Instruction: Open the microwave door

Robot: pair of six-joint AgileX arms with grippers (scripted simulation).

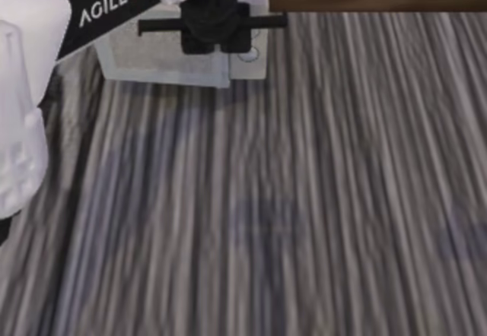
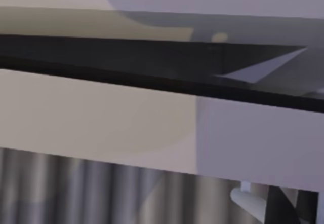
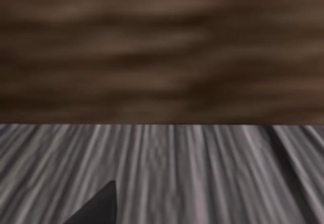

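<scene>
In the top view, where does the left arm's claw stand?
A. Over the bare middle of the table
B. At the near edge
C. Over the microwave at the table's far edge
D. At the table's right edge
C: in the top view the left claw sits over the microwave at the far edge.

microwave (image 1: pixel 171 66) mostly hidden under left arm, cut off at top edge, left hand (image 1: pixel 215 28) fingers perhaps unreadable

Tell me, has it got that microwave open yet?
Slightly. The left arm has reached the microwave at the table's far edge, its left gripper over the door's knob side. The door looks slightly ajar. Swinging it further open remains. The right arm isn't visible from above.
</scene>
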